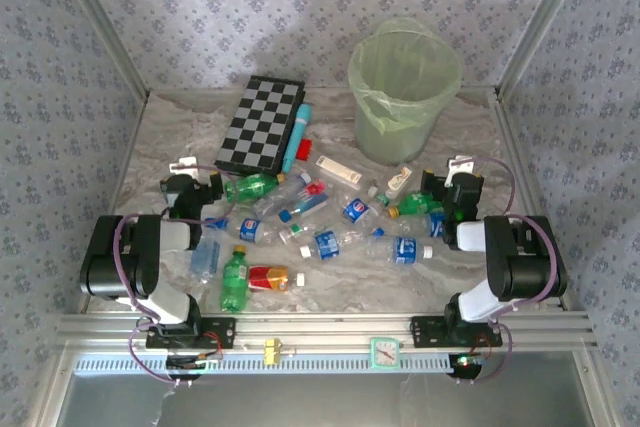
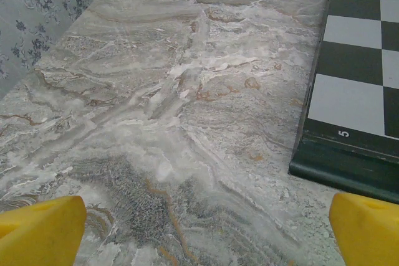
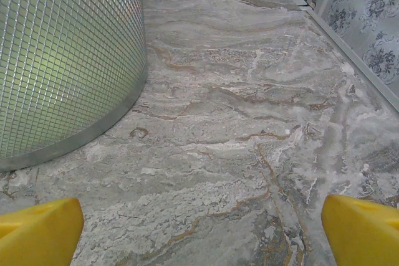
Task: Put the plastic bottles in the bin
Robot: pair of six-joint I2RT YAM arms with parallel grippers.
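Several plastic bottles lie scattered mid-table: clear ones with blue labels (image 1: pixel 326 244), a green one (image 1: pixel 251 186) near the left wrist, another green one (image 1: pixel 233 281) at the front, and one with a red-yellow label (image 1: pixel 270 277). The pale-green bin (image 1: pixel 405 87) stands upright at the back right; its meshed wall (image 3: pixel 62 60) rises at the left of the right wrist view. My left gripper (image 1: pixel 188 168) (image 2: pixel 202 241) is open over bare marble, left of the pile. On the pile's right side, my right gripper (image 1: pixel 460 164) (image 3: pixel 199 241) is open too, with nothing between its yellow fingers (image 3: pixel 40 232).
A folded checkerboard (image 1: pixel 262 122) (image 2: pixel 358 91) lies at the back, with a cyan tube (image 1: pixel 297 137) and a small red block (image 1: pixel 303 145) beside it. Two white items (image 1: pixel 338 169) rest near the bin. Patterned walls close in the table (image 1: pixel 180 117) on three sides.
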